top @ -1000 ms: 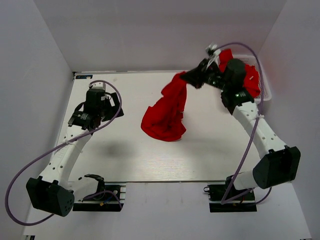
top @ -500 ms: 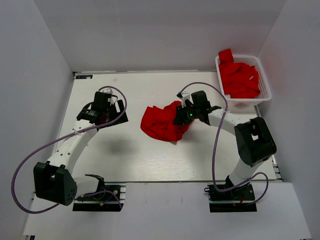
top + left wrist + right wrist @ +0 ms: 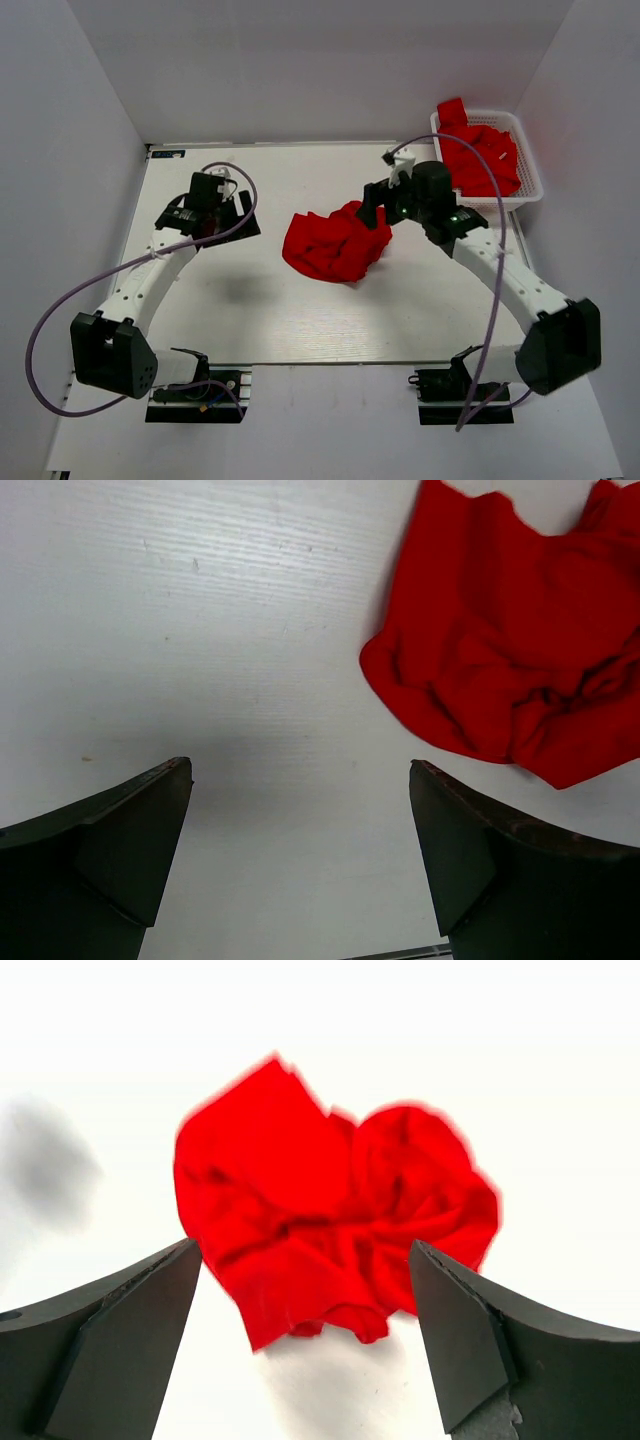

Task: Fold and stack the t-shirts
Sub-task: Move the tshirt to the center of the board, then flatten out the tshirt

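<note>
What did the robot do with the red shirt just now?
The right gripper lowered the shirt's raised end onto the rest of it at the middle of the table, let go and drew back, open. The left gripper stayed open and empty; the basket's shirts stayed put.

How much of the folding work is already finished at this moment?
Done: one shirt is out of the basket, lying crumpled on the table. In hand: nothing; both arms' jaws stand open, empty. Left: fold this shirt, then bring, fold and stack the others in the basket. No stack exists yet.
</note>
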Available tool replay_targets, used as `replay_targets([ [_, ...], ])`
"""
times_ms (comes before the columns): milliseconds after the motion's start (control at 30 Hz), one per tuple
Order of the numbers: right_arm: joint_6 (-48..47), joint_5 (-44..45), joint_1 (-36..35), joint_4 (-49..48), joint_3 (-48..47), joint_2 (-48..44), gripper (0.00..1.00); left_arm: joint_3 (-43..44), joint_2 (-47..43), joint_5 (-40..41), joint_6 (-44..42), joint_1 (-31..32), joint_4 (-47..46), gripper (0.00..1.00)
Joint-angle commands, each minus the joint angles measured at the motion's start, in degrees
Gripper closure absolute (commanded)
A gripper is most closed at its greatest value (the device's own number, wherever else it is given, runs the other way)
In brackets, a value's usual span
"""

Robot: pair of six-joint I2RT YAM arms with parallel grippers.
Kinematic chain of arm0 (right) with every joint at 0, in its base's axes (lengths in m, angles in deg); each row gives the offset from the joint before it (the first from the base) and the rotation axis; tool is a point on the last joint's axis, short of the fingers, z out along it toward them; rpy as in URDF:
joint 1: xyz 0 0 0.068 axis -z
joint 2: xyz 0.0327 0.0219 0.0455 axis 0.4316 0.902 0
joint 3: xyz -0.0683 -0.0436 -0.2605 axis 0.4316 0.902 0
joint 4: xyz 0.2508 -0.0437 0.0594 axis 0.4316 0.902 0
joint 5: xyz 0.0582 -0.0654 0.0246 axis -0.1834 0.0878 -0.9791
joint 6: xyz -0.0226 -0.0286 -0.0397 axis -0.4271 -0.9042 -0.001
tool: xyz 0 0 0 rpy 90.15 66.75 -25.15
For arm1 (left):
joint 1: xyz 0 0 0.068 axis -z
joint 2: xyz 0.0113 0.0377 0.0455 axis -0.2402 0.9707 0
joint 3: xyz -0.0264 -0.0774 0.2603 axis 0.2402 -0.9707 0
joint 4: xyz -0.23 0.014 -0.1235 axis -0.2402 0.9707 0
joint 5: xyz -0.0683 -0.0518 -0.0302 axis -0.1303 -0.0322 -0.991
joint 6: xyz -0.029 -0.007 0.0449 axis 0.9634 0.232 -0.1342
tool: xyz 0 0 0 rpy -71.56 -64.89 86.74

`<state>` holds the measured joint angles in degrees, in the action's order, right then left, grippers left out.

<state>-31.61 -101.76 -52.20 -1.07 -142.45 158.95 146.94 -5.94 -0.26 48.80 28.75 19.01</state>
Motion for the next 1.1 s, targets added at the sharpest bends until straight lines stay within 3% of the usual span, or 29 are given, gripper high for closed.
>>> replay_targets([
  [0,1.7,6.2,0.1,3.8,-3.1,-5.7,0.10,5.7,-1.5,-1.2,-1.4,0.4,0.7,0.00],
  [300,2.2,11.2,0.0,9.4,-3.2,-10.3,0.10,7.6,-1.5,-0.4,-2.6,0.4,-0.4,0.00],
  [467,3.6,9.8,0.0,10.8,-3.4,-8.2,0.10,5.3,2.7,-5.8,-1.8,0.4,-4.6,0.00],
  [667,7.7,7.9,-0.2,8.3,-1.8,-4.1,0.10,3.5,13.5,-15.4,-1.2,1.6,-14.5,0.00],
  [867,11.9,11.4,-0.1,8.6,-0.9,1.1,0.10,8.3,24.1,-12.9,-1.2,3.6,-14.2,0.00],
  [1067,17.5,10.0,0.0,7.8,0.6,5.3,0.13,11.0,32.5,-9.5,-0.7,7.6,-13.6,0.10],
])
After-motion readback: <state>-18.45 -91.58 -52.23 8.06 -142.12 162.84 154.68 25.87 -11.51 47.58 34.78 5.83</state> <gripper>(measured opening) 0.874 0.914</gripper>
